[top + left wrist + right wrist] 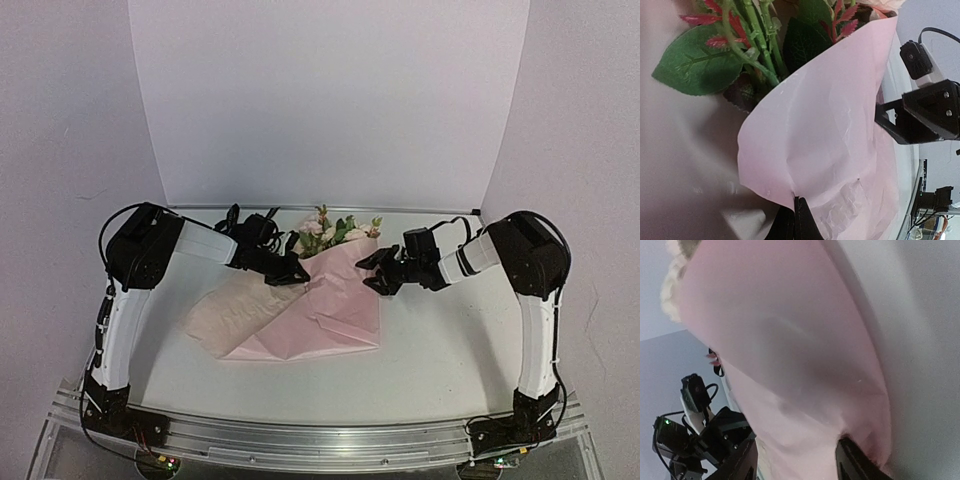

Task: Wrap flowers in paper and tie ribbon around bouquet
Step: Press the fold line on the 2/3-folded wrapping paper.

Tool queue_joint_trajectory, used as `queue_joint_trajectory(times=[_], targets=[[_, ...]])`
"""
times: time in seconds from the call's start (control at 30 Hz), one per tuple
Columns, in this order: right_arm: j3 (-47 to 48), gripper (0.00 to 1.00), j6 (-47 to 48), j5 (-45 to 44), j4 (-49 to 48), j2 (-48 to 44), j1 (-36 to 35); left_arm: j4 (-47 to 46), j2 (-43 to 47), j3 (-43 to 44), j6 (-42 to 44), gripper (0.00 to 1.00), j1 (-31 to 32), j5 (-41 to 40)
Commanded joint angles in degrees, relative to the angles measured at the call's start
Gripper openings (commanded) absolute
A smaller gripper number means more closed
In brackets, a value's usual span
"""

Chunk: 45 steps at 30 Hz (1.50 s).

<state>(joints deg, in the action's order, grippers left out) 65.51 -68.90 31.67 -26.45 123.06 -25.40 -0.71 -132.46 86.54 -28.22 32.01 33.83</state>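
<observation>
White table (440, 360), white backdrop (330, 100); left gripper (299, 272) pinches the paper (340, 305), right gripper (369, 272) is spread around its right edge.

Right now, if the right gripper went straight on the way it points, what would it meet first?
The paper, almost certainly: the right gripper points at its side, and in the wrist view pink sheet fills the gap between its fingers.
</observation>
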Motion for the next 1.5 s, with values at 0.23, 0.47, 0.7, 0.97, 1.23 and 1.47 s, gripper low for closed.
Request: queue_joint_trajectory(times=[0.23, 0.47, 0.7, 0.97, 1.23, 1.47], targets=[[4.8, 0.57, -7.0, 1.0, -6.3, 2.3, 2.4, 3.1, -1.7, 0.4, 3.3, 0.0, -0.8, -1.6], [11.8, 0.58, -8.1, 0.0, -5.2, 5.3, 3.8, 3.3, -1.5, 0.4, 4.0, 0.0, -0.8, -1.2], [16.3, 0.58, -8.3, -2.5, -1.9, 11.4, 5.0, 3.8, -1.7, 0.7, 4.4, 0.0, -0.8, -0.7], [9.9, 0.61, -2.6, -5.2, 0.9, 4.6, 5.2, 4.8, -1.6, 1.2, 5.4, 0.0, -0.9, -0.6], [-6.4, 0.71, 4.1, -6.2, 1.7, -13.9, 1.0, 6.3, -2.0, 2.8, 7.3, 0.0, -1.3, 0.5], [-17.5, 0.71, 6.1, -11.5, 1.1, -20.4, -10.8, 7.4, -2.3, 4.8, 9.8, 0.0, -2.3, 2.3]])
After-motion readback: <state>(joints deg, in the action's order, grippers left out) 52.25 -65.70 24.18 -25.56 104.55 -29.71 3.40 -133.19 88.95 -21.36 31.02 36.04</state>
